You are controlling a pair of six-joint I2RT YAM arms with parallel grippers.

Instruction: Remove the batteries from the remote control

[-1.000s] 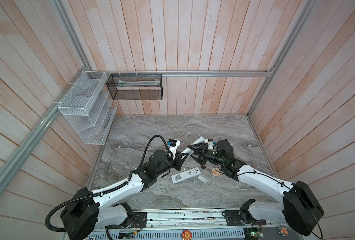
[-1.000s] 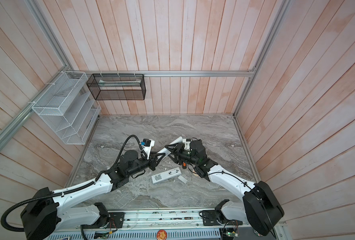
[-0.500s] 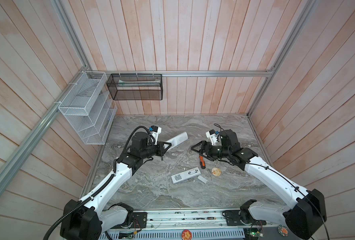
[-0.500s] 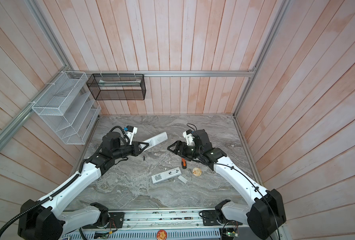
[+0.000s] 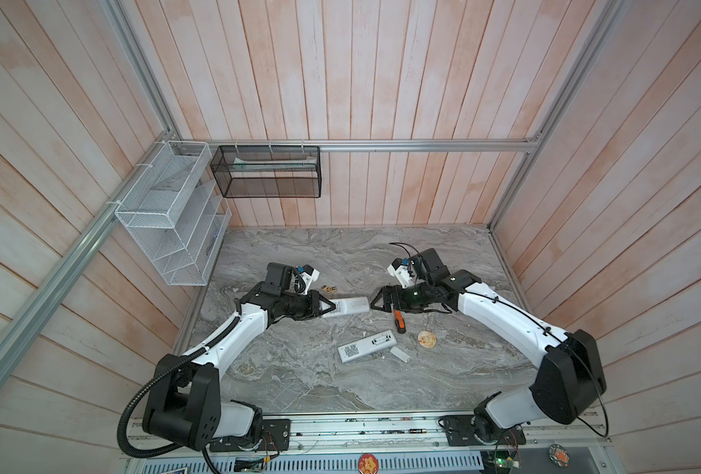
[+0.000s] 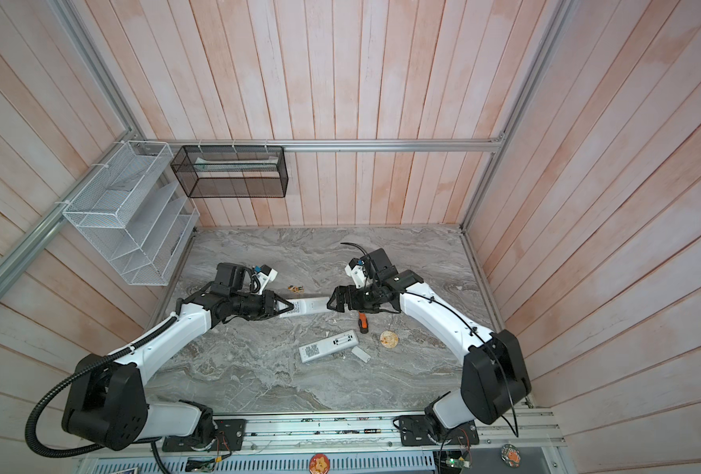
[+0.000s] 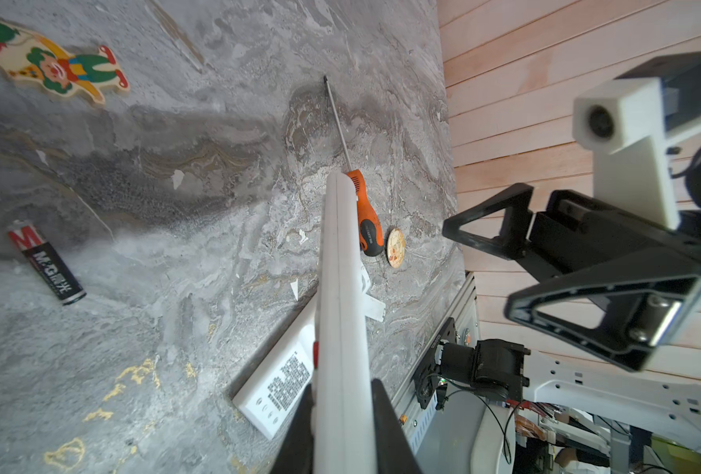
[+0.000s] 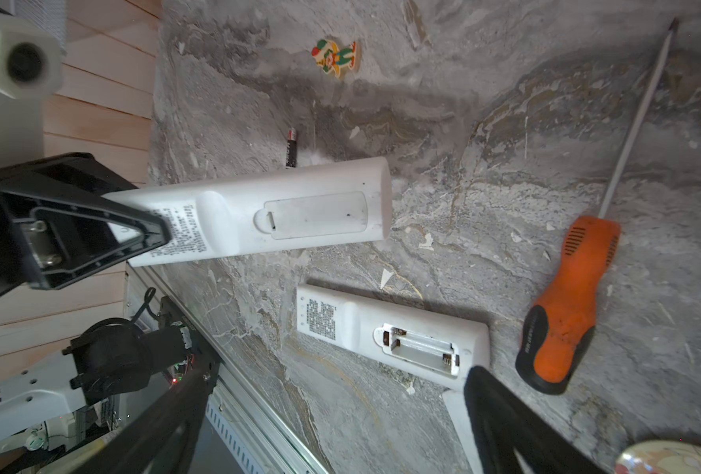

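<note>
1. While the left gripper (image 5: 331, 307) clamps the remote (image 5: 353, 305) aloft in both top views, the gaping right gripper (image 5: 375, 303) may knock it.
2. Left wrist: a loose battery (image 7: 47, 262) on the table (image 7: 176, 123) could roll.
3. Right wrist: cover (image 8: 316, 215) shut; prying risks slip.

orange screwdriver (image 7: 367, 217) near round disc (image 7: 396, 247), poss. wooden.

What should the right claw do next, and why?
Probably close in on the cover of the held remote and slide it off. The left claw grips the remote in the air, cover shut; the right claw stands open just off its free end.
</note>
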